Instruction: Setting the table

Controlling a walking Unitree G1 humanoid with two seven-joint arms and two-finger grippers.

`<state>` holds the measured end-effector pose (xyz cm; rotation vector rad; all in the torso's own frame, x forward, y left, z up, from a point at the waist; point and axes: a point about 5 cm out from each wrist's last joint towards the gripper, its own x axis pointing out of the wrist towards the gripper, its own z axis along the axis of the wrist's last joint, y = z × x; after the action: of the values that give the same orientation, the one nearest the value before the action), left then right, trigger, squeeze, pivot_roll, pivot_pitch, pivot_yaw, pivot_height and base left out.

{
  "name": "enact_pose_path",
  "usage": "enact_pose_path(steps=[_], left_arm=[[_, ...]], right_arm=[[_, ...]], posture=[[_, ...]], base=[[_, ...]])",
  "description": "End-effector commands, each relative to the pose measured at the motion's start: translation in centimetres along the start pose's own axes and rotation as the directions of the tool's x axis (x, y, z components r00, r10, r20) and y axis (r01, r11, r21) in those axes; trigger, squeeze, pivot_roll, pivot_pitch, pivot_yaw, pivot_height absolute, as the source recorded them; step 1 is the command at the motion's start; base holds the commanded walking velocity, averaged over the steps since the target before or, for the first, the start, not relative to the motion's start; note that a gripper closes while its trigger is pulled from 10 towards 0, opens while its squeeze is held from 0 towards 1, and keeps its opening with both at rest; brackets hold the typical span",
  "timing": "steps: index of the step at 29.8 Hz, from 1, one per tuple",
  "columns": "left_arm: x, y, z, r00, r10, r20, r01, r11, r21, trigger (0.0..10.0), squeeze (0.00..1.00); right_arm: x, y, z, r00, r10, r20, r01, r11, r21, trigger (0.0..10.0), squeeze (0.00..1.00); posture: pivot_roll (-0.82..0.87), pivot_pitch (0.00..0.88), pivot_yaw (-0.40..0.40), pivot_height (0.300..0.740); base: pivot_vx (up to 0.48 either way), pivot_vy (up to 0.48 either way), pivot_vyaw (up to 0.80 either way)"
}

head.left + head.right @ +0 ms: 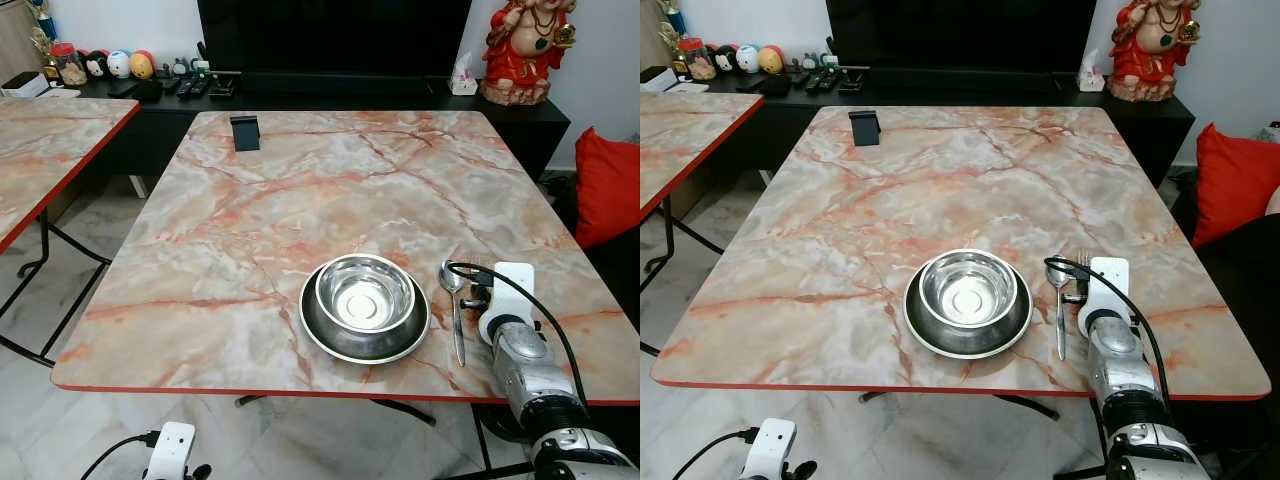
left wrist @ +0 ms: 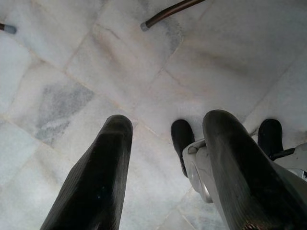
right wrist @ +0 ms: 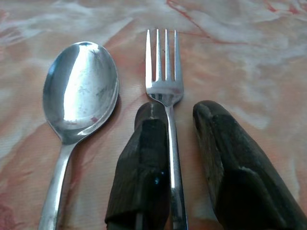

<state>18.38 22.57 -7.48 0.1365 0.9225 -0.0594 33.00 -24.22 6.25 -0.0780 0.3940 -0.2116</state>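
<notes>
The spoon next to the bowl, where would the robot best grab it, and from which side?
Probably by the handle of the spoon, from above. It lies flat on the table, its handle pointing toward the robot. The bowl stands on its left and the fork close on its right, beside the right gripper, so a side approach looks cramped.

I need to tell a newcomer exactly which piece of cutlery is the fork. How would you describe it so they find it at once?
Start at the large pink-veined marble table and find the round steel bowl on its steel plate near the front edge. To the bowl's right lie two pieces of cutlery side by side; the silver metal fork is the farther one, between the right gripper's jaws. It has four tines, unlike the rounded silver spoon.
</notes>
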Motion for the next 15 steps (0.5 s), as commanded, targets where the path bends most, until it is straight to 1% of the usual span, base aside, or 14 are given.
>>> enact_pose_path(steps=[1, 15], left_arm=[[-0.07, 0.26, -0.20, 1.000, 0.005, -0.014, -0.005, 1.000, 0.007, 10.0, 0.00], [-0.07, 0.27, -0.20, 1.000, 0.004, -0.014, -0.004, 1.000, 0.009, 10.0, 0.00]], right_arm=[[-0.09, 0.16, -0.46, 1.000, 0.005, -0.021, -0.005, 1.000, -0.002, 10.0, 0.71], [-0.10, 0.22, -0.36, 1.000, 0.008, -0.015, -0.008, 1.000, 0.004, 10.0, 0.71]], posture=[[0.00, 0.000, 0.007, 0.740], [0.00, 0.000, 0.008, 0.740]], base=[[0.000, 0.000, 0.00], [0.000, 0.000, 0.00]])
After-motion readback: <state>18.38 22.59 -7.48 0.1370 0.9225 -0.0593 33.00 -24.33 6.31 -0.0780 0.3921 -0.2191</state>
